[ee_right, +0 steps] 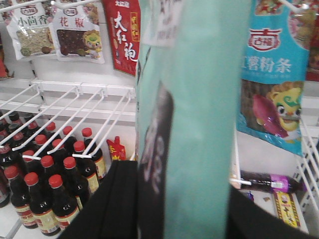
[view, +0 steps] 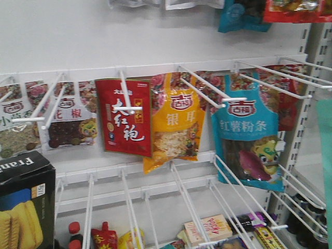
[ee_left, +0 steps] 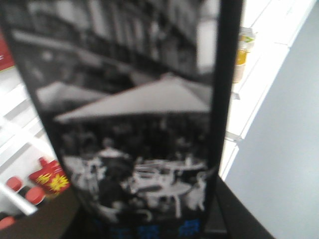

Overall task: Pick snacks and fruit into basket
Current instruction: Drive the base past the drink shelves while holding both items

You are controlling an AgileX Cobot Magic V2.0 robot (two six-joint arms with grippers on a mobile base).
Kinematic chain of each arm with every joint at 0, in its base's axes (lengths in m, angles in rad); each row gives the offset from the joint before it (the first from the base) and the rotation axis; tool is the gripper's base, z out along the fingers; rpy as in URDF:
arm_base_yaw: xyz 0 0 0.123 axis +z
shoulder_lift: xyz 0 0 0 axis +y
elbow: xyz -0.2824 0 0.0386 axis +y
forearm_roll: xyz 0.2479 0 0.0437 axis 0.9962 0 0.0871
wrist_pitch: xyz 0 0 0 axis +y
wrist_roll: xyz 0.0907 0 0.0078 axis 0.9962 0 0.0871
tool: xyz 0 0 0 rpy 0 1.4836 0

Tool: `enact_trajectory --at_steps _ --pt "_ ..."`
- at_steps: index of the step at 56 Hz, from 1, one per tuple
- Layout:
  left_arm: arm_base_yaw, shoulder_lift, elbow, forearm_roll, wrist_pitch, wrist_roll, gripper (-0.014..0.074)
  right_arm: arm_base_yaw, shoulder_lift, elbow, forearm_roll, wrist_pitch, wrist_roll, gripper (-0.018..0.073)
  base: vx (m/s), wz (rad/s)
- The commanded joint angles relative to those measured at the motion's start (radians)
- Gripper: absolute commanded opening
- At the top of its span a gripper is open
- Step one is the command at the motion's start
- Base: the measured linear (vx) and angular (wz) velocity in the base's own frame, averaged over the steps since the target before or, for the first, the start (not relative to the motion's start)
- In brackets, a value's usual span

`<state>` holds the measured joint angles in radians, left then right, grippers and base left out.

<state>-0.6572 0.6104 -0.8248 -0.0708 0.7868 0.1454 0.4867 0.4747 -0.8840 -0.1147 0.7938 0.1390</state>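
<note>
Right gripper (ee_right: 182,211) is clamped on teal pouch (ee_right: 199,99), long axis upright, rising from the jaws at far right. Left gripper (ee_left: 149,226) looks clenched on black Fran box (ee_left: 134,124), upright, near left. Basket not in view, so heading unknown. Wire hooks (view: 207,87) and hanging packs (view: 174,124) sit close behind, so clearance is tight.

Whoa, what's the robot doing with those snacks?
A two-armed robot is at a shop shelf. Its left gripper holds a black Fran box, and its right gripper holds a teal pouch in front of the hanging packets. No basket shows in these views, so neither snack is put away yet.
</note>
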Motion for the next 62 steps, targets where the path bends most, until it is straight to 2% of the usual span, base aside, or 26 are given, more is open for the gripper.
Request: enact_trajectory --at_steps 1,62 --pt "0.001 0.002 -0.040 -0.006 -0.091 -0.001 -0.0008 0.001 0.007 -0.035 -0.012 -0.093 -0.014 -0.0007 -0.13 -0.50" --pt "0.001 0.002 -0.040 -0.006 -0.091 -0.001 -0.0008 0.001 0.007 -0.035 -0.012 -0.092 -0.014 -0.0007 -0.14 -0.55"
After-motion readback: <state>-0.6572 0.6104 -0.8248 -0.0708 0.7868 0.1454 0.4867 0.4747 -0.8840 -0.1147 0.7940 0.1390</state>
